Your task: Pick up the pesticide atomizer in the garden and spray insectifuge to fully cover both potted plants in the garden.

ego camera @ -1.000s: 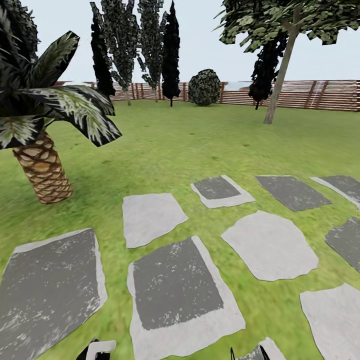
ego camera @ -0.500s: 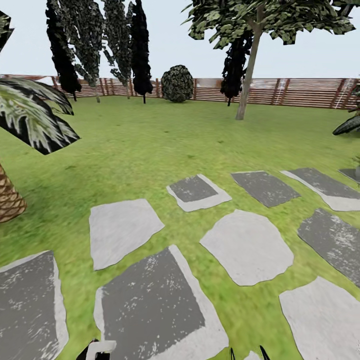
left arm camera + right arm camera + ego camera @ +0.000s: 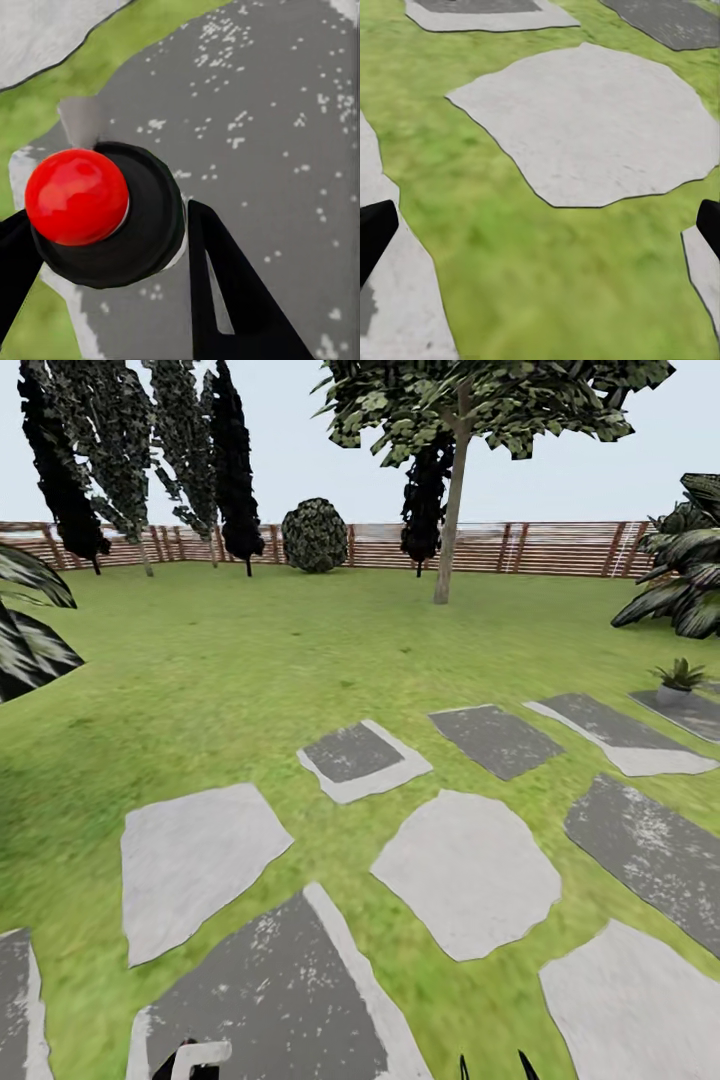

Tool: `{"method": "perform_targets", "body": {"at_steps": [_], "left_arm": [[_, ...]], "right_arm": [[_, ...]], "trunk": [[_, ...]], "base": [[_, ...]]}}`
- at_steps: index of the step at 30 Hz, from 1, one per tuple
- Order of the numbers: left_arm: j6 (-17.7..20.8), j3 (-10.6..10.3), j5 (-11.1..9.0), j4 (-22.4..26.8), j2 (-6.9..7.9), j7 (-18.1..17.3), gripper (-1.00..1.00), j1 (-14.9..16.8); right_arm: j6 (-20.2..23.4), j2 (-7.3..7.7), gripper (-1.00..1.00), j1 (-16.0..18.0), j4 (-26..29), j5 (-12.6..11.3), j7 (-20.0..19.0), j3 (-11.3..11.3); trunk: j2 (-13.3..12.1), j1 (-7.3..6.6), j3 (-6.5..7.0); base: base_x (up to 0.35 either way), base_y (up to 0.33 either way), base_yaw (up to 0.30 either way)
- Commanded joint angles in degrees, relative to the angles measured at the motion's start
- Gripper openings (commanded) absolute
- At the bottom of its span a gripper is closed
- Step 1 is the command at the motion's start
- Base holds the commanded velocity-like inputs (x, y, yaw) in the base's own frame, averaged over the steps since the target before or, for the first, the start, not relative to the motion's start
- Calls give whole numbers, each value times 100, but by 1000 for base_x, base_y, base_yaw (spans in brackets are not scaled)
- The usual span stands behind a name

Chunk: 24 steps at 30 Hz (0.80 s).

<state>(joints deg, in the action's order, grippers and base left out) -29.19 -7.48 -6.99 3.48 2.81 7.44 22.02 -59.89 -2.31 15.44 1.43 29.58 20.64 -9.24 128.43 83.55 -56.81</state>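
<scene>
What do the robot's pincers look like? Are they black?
Yes. The left pincer has flat, matte black fingers that narrow to pointed tips. The right pincer has the same plain black fingers, seen as dark blocks at the picture's edges. In the head view a white, squared part belongs to the atomizer in the left pincer. No cables or markings show.

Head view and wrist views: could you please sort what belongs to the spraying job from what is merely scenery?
Job:
- dark bottle with red tip, in left jaws
- small green potted plant in grey pot

Scenery:
- grey stepping stones
- brown slatted fence
- round dark bush
</scene>
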Motion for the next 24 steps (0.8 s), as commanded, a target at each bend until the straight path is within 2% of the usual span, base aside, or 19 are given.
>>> {"method": "perform_targets", "body": {"at_steps": [1,24], "left_arm": [[-17,-51,-57,-4,1,12,-100,1],[-17,-51,-48,12,-16,53,-100,2]], "right_arm": [[-11,1,100,3,-2,68,22,-43],[-11,73,100,-3,-6,74,10,-34]], "trunk": [[2,2,-5],[2,2,-5]], "base": [[333,0,-9],[334,-3,-1]]}}
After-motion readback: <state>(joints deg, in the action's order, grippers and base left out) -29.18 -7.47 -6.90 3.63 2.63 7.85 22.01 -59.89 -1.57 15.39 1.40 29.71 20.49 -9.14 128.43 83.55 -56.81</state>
